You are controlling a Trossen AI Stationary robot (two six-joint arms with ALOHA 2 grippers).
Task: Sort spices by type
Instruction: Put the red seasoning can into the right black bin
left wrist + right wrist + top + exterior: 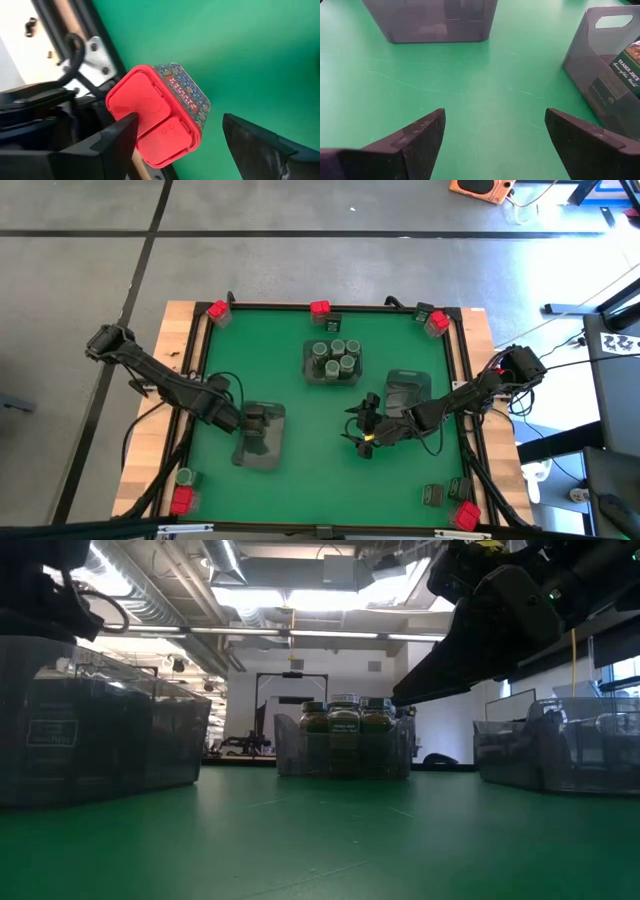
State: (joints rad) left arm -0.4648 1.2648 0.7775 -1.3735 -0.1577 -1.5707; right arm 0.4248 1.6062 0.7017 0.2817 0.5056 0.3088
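Far left of the jar tray, at the table's front corner, a red box lies with a jar just beside it. Another box sits at the back left corner.

The left gripper hangs over the left tray, left of the jar tray and nearer the front. Its fingers stand spread. In the left wrist view a red-lidded box shows tilted between them, with one finger overlapping its lid and the other well apart from it – no pinch. I cannot tell whether the near finger touches it.

The jar tray stands mid-table, with grey-green jars packed upright inside. Behind it, at the back edge, lies a box with a tin beside it.

The right gripper hovers over bare mat, in front of the jar tray and a little to its right. Its fingers are wide apart and hold nothing.

The right tray is just beyond it. Further right of the jar tray, a box and a tin sit at the back corner – at the front corner, two tins and a box.
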